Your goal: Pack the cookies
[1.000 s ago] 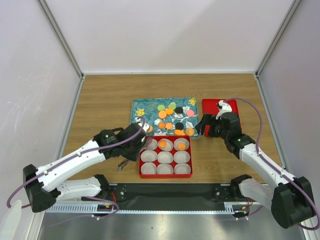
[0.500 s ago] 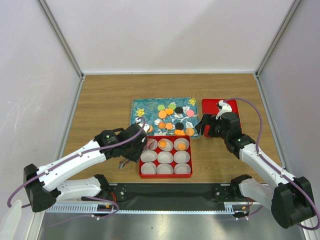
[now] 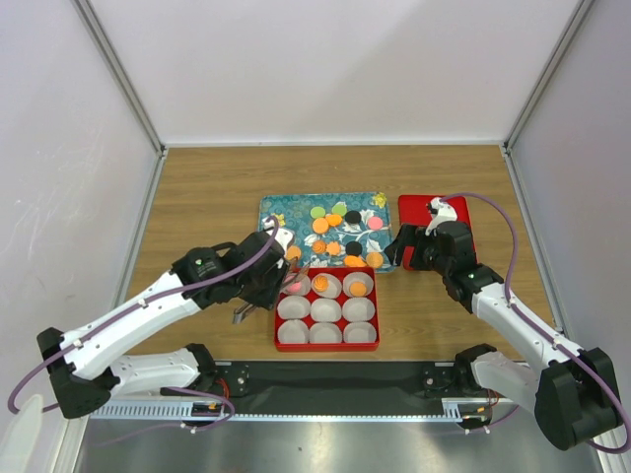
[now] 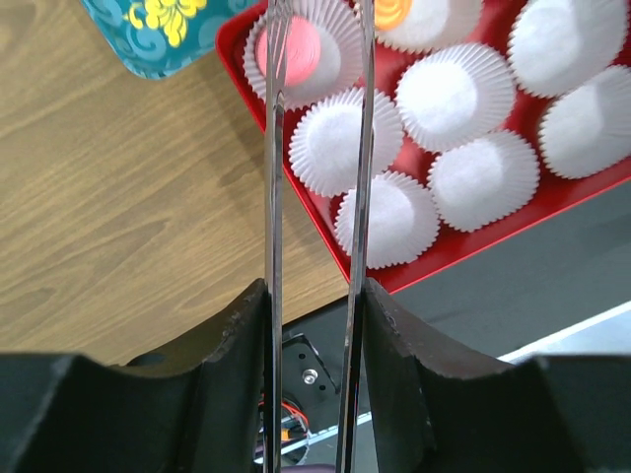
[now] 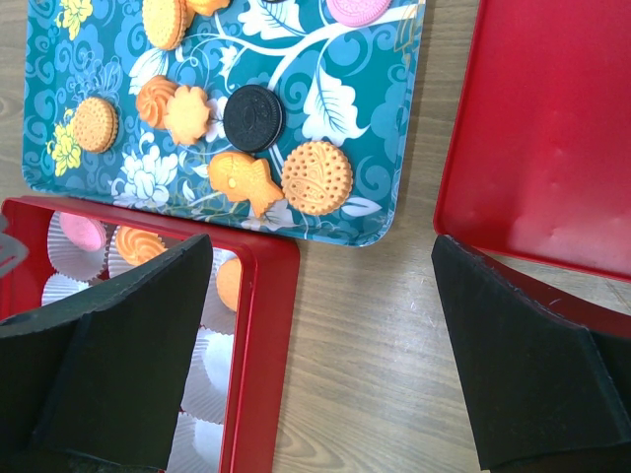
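Nearest the arm bases, a red box [image 3: 325,348] sits on the wooden bench [image 3: 197,197]. It is lined with nine white paper cups [image 4: 455,94] in three rows. The left fingers [image 4: 237,335] hang over the box's left edge. They press against the outside of a pair of thin metal tongs [image 4: 273,197] and grip them. The tongs' two blades stand a little apart with nothing between their tips, which hover above the far-left cup. In that cup lies a pink cookie [image 4: 304,49]. Each of the other two cups in the far row holds an orange cookie [image 3: 320,284]. The middle and near rows show plain white paper.

Just beyond the box's far right corner, the right fingers [image 5: 128,335] are spread wide and hold nothing. They hang above the bench between the box, the tray and the lid.

Past the box, just beside its far edge, lies a teal flowered tray [image 5: 389,148]. The rest of the cookies [image 3: 333,220] are scattered across it, mostly orange, with a few black, pink and green among them.

To the right of the tray, a flat red lid [image 5: 552,128] lies on the bench, with a strip of wood between it and the tray. From overhead, the right arm covers part of it.
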`<state>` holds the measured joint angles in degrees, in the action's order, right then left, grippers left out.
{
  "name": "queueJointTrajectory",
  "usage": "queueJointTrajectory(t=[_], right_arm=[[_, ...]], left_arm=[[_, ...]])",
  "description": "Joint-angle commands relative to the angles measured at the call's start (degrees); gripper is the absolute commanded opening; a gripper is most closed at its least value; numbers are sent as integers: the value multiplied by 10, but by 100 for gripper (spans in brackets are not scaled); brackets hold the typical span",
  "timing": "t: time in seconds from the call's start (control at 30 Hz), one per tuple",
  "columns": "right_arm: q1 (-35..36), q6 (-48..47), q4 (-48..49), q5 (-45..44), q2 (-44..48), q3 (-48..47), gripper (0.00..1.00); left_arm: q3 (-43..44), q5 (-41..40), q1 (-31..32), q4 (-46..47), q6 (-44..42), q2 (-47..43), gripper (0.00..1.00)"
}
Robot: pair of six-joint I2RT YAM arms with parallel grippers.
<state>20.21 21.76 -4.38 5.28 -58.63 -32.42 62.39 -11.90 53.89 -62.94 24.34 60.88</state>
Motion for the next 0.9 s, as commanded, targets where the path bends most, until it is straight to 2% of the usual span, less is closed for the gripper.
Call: queueJointTrajectory(t=[0.0, 0.13, 0.2, 0.33, 0.57, 0.87], right_arm=[[3, -9, 22, 1, -4, -9, 100], [3, -8, 26, 0, -9, -8, 100], [4, -9, 26, 1, -10, -8, 100], [4, -9, 24, 0, -10, -8, 100], [4, -10, 24, -2, -8, -7, 100], [4, -9, 23, -1, -5, -5, 100]], left_arm=[[48, -15, 4, -15, -9, -16, 46], [83, -36, 3, 1, -13, 12, 47], [108, -49, -4, 13, -21, 53, 47], [146, -32, -61, 72, -61, 136, 47], [251, -37, -100, 99, -96, 302, 53], [282, -22, -128, 120, -108, 383, 55]])
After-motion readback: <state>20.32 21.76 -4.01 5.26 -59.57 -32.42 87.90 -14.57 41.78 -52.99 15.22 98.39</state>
